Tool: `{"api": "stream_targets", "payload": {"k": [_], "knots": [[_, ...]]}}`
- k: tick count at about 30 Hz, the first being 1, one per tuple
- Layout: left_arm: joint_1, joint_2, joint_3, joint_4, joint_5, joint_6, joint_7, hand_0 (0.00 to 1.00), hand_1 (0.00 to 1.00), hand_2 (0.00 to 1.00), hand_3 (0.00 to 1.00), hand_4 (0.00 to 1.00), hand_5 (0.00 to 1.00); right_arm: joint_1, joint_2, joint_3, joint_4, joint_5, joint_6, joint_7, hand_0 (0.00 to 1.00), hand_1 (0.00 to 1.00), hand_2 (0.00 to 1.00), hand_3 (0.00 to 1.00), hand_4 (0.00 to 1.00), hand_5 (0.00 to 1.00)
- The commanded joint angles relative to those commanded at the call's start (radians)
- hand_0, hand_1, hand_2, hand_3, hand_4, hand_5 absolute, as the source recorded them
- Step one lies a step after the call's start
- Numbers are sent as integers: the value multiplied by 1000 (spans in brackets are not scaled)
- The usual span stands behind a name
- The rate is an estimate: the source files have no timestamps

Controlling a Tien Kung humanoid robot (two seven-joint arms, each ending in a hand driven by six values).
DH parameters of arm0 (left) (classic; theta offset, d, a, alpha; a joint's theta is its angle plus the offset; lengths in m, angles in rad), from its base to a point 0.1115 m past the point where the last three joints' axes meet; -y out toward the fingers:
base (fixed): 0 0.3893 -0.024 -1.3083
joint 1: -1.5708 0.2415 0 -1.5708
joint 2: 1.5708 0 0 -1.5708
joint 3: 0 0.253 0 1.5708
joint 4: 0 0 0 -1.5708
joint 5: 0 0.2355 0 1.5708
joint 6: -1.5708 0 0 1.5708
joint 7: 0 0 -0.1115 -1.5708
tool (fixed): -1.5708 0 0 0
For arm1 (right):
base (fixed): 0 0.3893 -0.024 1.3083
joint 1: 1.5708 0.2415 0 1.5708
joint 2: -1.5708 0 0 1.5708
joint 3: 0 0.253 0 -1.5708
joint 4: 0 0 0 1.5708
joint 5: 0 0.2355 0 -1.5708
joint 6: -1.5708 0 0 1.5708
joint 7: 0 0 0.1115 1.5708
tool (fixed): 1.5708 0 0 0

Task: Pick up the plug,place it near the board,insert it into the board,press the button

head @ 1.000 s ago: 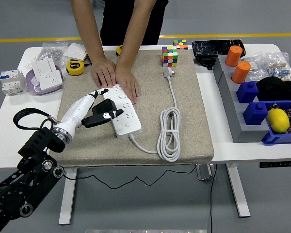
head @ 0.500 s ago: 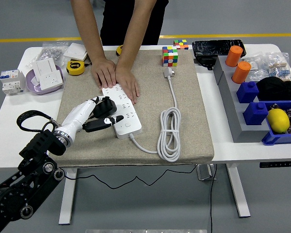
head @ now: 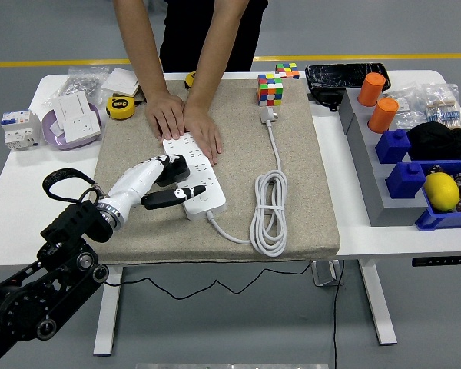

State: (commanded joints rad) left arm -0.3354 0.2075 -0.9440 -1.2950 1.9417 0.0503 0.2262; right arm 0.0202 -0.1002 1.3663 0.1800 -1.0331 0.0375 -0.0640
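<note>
Item: black plug (head: 170, 168), pinched in our left hand (head: 163, 181) over white board (head: 194, 175); person's hands (head: 186, 123) steady it. We square prongs, then press straight down.

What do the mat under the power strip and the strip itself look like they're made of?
The mat looks like coarse woven fabric, burlap-like: beige, matte, speckled weave. The power strip looks like hard white plastic, smooth with a slight sheen and moulded socket holes. The left hand holds a black plug against it.
</note>
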Motion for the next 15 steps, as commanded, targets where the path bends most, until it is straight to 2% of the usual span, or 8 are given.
{"api": "stream_targets", "payload": {"k": [6,15], "knots": [[-19,-2,21,24,6,-1,0,920,951,900,846,998,941,0,0,-2,0,0,0,1,809,725,715,684,979,669],[-31,-3,8,53,21,4,-2,922,949,898,844,998,940,-2,-1,-2,0,-1,0,0,809,725,715,684,978,672]]}}
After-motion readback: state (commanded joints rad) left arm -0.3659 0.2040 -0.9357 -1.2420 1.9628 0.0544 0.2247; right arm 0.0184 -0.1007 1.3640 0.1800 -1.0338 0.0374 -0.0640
